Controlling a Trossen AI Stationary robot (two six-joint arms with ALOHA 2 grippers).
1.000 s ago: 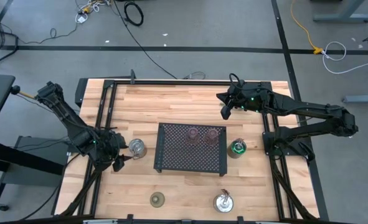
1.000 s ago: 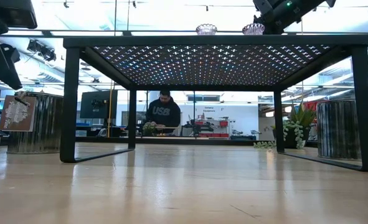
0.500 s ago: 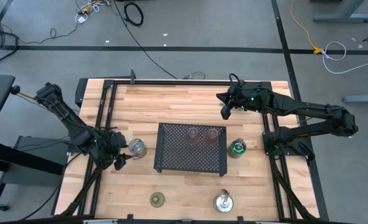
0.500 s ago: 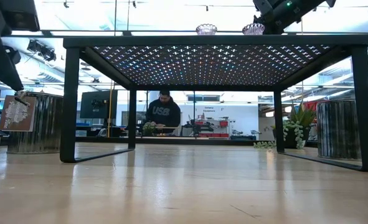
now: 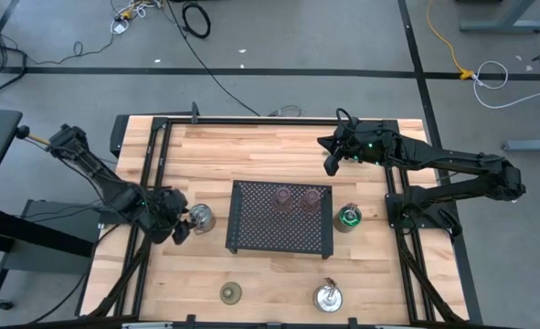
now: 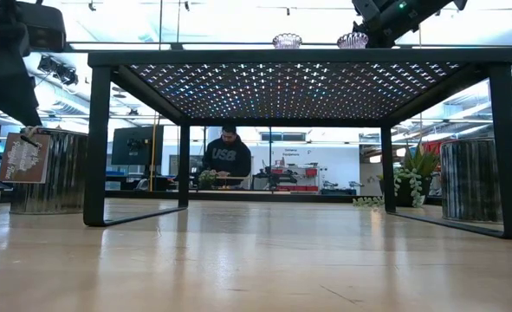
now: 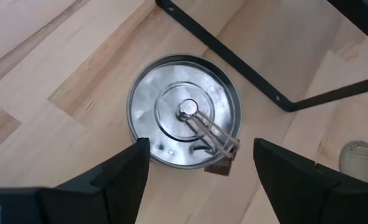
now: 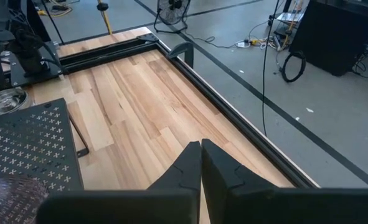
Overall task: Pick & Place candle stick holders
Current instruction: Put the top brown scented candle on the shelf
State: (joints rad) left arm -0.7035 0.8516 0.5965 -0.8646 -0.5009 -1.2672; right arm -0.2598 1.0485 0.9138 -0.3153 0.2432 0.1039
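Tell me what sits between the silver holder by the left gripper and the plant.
In the high view, the black perforated tray lies between the silver holder and the plant, carrying two pink holders.

You see a wooden surface (image 5: 270, 151) with a black perforated tray (image 5: 280, 239) standing on it. Directly below your open left tool (image 5: 180, 227) a silver holder (image 5: 201, 217) stands on the surface. Beyond the tray from this tool is a green leafy plant (image 5: 348, 217). Near the front edge lie an olive-green holder (image 5: 230, 292) and another silver holder (image 5: 328, 296).
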